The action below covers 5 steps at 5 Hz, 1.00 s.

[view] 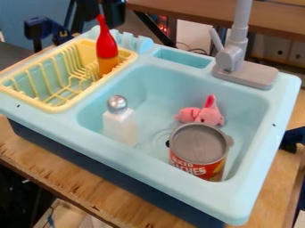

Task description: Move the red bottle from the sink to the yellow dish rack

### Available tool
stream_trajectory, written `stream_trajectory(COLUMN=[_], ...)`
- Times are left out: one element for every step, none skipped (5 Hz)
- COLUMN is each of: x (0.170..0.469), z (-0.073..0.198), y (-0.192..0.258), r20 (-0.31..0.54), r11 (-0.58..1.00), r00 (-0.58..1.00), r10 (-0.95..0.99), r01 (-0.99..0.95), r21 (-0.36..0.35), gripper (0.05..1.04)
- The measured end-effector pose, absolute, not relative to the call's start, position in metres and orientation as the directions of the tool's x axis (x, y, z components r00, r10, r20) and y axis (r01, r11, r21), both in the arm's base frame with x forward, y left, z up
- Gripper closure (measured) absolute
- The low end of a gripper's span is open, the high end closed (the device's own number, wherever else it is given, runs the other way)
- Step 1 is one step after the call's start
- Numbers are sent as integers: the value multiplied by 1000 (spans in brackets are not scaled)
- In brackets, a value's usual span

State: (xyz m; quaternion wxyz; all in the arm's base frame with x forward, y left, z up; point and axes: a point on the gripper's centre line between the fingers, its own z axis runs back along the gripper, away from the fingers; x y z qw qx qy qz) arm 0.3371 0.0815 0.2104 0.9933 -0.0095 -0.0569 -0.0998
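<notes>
Behind the sink's back left corner, at the top edge, is the black arm; its gripper [112,14] is hard to make out, close behind the tip of a red and orange bottle [106,46]. That bottle stands upright in the right end of the yellow dish rack [52,108]. Inside the light blue sink [173,162] are a white bottle with a silver round cap [119,122] at the left, a can with a grey top [199,144] at the front right, and a pink plush toy [205,116] just behind the can, partly hidden by it.
A grey faucet [235,55] rises from the sink's back right rim. The sink unit stands on a wooden table [77,182]. Dark blue clamps show at the upper left [44,29] and at the right edge [292,139]. A brown shelf [179,13] runs along the back.
</notes>
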Motion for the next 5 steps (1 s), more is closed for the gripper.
stream_trajectory(x=[317,292,275,261,260], z=[224,226,216,208,208], y=[77,46,23,4,3], r20=[73,-13,-12,-19,-17], r11=[984,972,953,935,935], r00=[982,979,954,935,935], r10=[-176,-202,-298,-353,-355], r01=[172,202,299,353,354], r21=[55,124,46,-29,-30], gripper=[83,83,83,83,83])
